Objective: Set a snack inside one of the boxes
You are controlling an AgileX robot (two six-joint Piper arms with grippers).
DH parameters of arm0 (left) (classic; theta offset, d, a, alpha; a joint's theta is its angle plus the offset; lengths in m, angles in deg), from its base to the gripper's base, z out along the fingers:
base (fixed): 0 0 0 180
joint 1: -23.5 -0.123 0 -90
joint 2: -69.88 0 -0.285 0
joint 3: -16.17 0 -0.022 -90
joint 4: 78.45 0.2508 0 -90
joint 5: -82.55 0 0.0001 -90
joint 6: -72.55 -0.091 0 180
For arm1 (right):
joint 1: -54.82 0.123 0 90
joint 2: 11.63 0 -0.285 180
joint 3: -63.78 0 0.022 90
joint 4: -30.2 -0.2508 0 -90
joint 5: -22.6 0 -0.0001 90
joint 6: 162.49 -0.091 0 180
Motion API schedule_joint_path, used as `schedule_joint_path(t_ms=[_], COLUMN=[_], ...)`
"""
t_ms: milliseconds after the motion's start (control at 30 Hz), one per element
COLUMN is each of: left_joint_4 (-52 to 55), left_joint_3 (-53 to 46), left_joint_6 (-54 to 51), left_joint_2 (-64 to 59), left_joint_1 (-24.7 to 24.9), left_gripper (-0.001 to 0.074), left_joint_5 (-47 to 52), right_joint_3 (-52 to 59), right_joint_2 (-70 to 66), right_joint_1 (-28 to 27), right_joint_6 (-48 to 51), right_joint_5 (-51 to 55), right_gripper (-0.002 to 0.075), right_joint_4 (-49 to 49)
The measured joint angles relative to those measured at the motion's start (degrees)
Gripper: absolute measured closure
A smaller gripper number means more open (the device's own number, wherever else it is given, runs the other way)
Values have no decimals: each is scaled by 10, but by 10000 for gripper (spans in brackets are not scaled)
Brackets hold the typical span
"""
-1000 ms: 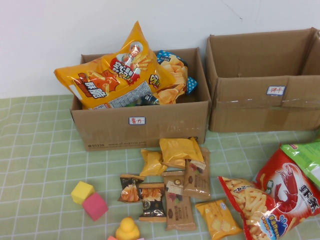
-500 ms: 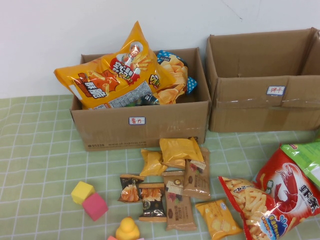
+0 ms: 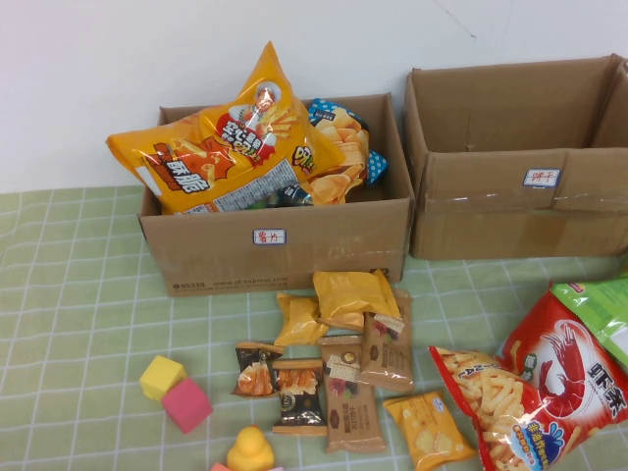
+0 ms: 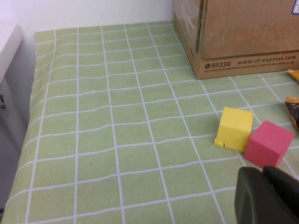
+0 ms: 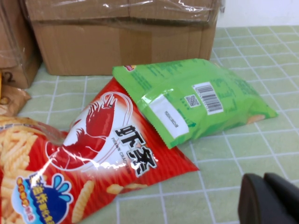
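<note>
On my feed two boxes stand at the back of the counter (image 3: 69, 294), which is covered with a green checked cloth; the left box (image 3: 285, 257) is heaped with chip bags, a big orange bag (image 3: 211, 157) rising above its rim; the right box (image 3: 520, 211) stands just beside it and I cannot see its contents; each carries a small white label on its front. Small snack packets (image 3: 339, 368) lie scattered in front of the left box, with a yellow cube (image 3: 161, 377) touching a pink cube (image 3: 186, 405) to their left; a red shrimp-stick bag (image 5: 100, 158) lies at the right, a green bag (image 5: 191, 98) overlapping its edge. The left pincer (image 4: 268, 196) hovers high over the cloth near the pink cube; the right pincer (image 5: 271, 198) hovers over bare cloth near the green bag; both are fully shut, and neither holds anything I can see.
</note>
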Motion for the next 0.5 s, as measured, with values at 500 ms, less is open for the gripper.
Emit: schedule_joint_path(t_ms=[500], left_joint_4=[0], left_joint_3=[0], left_joint_6=[0], left_joint_2=[0], left_joint_1=[0], left_gripper=[737], left_joint_5=[0], right_joint_3=[0], right_joint_2=[0], right_joint_1=[0], right_joint_6=[-19], right_joint_5=[-1], right_gripper=[728], right_joint_4=[26])
